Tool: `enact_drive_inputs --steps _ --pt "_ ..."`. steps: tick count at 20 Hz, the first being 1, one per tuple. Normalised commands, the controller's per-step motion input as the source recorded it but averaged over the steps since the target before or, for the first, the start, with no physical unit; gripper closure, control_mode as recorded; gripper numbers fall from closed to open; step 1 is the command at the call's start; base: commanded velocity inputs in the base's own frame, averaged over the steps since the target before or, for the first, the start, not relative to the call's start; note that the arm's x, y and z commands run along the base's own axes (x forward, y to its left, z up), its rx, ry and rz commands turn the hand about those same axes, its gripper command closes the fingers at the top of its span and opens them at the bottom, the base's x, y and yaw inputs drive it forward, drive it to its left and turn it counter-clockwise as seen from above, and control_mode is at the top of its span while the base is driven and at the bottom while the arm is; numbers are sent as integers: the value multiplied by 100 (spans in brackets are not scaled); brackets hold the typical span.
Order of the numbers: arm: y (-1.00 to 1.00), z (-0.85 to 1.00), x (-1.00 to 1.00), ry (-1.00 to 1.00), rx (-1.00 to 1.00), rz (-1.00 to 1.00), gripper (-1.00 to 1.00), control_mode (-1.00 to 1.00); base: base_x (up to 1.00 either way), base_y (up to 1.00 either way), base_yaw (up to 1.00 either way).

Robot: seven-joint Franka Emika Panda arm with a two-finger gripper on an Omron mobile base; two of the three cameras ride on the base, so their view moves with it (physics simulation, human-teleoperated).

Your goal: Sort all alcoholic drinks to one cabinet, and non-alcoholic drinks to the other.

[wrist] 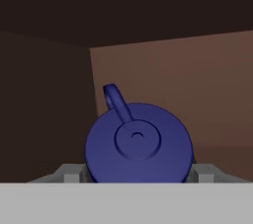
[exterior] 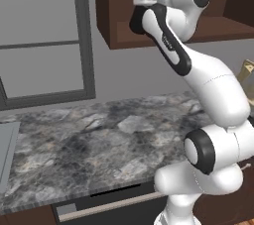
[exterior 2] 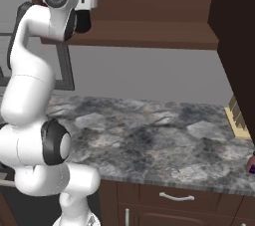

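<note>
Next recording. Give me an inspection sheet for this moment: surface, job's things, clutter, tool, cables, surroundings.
Surface: grey stone counter, bare in the middle.
Job's things: blue item with a looped handle, raised inside the open wall cabinet; whether it rests on the shelf cannot be told.
Clutter: tan wooden block at the counter's right end; a small reddish thing cut off by the picture edge, too little shown to identify.
Tool: tool up at the cabinet, a finger on each side of the blue item, apparently gripping it.
Cables: nothing seen.
Surroundings: window left of the cabinet; drawers below the counter.
</note>
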Motion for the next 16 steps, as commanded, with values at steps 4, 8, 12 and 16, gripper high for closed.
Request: enact_drive_inputs --steps 4,8,12,16 --pt "0 -2 45 0 0 0 100 -100 0 0 0" --pt "0 -8 36 0 0 0 100 -100 0 0 0" --pt "0 -19 17 0 0 0 100 -100 0 0 0" --pt "5 -23 20 0 0 0 -100 -100 0 0 0"
